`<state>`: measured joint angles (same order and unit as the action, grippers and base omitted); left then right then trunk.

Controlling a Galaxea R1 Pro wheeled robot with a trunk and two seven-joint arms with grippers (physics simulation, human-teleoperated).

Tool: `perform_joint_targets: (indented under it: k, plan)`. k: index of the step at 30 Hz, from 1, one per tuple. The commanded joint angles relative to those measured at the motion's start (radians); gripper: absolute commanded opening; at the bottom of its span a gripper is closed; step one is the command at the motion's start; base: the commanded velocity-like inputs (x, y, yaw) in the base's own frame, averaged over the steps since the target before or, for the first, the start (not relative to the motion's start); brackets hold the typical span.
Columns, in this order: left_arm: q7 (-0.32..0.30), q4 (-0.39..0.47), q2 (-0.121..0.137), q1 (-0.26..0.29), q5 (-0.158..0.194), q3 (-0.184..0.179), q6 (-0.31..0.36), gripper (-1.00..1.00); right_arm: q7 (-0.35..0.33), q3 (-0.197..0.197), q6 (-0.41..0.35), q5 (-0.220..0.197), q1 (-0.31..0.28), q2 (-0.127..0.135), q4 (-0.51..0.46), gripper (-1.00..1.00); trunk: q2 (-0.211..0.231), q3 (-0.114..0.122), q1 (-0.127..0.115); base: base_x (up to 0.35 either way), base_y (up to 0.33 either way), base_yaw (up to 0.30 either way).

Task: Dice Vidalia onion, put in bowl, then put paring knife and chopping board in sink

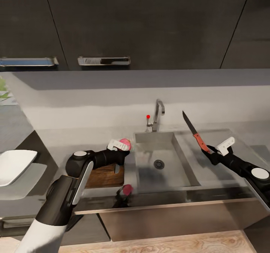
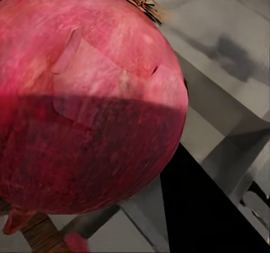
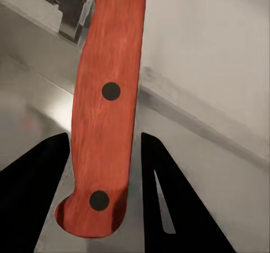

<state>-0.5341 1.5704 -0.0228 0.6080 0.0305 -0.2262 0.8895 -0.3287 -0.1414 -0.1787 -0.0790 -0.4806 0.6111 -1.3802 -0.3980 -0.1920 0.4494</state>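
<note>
Lower the Vidalia onion (image 1: 125, 144), clamped in your left gripper (image 1: 122, 146), squarely onto the chopping board (image 1: 107, 175) just left of the sink (image 1: 162, 162). Keep the paring knife (image 1: 195, 132), gripped by its red handle in your right gripper (image 1: 214, 152), raised clear. The onion is round, reddish-pink, with dry papery skin.

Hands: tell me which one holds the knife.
The right hand grips the paring knife by its red-orange handle, blade up beside the sink. The left hand carries the Vidalia onion instead.
</note>
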Motion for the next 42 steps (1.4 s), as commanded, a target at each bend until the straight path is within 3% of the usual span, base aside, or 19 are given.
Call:
perform_joint_targets:
  k: [1,19,42]
  plan:
    - [-0.003,0.001,0.000,0.001,0.000,0.001,0.007,-1.00,-0.001,-0.001,-0.008,-0.009,-0.001,0.001,-0.002,-1.00,-0.002,-0.002,0.001,0.000,0.311,0.000]
    - [-0.001,0.002,0.006,0.001,-0.001,0.016,0.009,-1.00,-0.001,0.000,-0.012,-0.008,-0.001,0.001,-0.002,-1.00,-0.002,-0.002,0.001,0.000,0.287,0.000]
    - [-0.001,0.000,0.006,0.001,-0.001,0.013,0.009,-1.00,0.000,-0.002,-0.012,-0.008,-0.001,0.001,-0.002,-1.00,-0.002,-0.002,0.001,0.000,0.043,0.000]
